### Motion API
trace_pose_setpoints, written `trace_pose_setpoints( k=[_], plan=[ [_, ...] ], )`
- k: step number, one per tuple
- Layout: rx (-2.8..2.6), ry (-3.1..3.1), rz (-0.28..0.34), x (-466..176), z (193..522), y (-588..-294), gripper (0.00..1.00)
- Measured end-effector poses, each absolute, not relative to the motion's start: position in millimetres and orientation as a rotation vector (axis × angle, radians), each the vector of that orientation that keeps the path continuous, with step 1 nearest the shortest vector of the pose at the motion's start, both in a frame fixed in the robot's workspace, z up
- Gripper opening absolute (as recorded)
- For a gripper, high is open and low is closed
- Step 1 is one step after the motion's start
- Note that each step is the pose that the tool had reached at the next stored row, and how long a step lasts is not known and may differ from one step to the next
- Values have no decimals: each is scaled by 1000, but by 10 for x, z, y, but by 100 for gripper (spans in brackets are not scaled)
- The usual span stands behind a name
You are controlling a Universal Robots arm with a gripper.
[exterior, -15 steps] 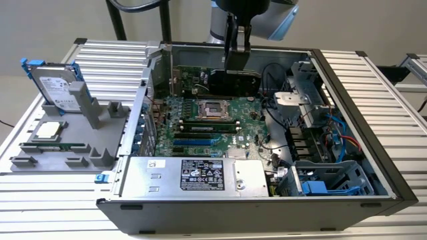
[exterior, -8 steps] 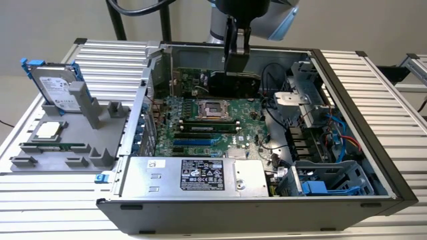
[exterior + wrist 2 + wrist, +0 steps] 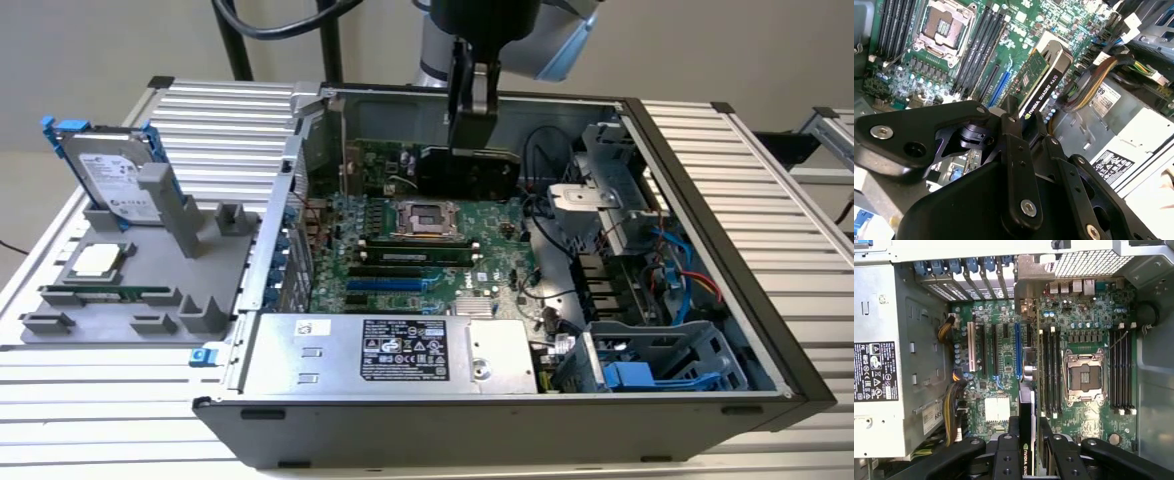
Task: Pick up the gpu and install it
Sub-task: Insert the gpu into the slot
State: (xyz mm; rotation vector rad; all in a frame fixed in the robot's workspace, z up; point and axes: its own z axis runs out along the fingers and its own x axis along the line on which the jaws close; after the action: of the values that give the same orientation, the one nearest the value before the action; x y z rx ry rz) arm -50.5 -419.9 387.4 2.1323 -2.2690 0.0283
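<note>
Gripper [image 3: 1026, 440] clamps the gpu [image 3: 1026, 405] edge-on above the motherboard [image 3: 999, 360] (picked up, not yet seated) below it.

Plain beige wall [image 3: 107, 50] behind, evenly lit, no hard shadows. Worktable [image 3: 787, 180] of ribbed silver aluminium slats with black end caps runs under the open grey computer case [image 3: 507, 440]; a second slatted surface [image 3: 834, 135] sits just off the table's far corner at the exterior view's right. Black vertical post [image 3: 238, 40] stands against the wall behind the table, near a grey fixture tray [image 3: 80, 300] resting on the slats.
</note>
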Motion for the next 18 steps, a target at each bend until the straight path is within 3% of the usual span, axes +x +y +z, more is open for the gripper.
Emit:
trace_pose_setpoints(
  k=[18],
  plan=[
    [2127,-2263,42,-505,3790,-4196,0]
  ],
)
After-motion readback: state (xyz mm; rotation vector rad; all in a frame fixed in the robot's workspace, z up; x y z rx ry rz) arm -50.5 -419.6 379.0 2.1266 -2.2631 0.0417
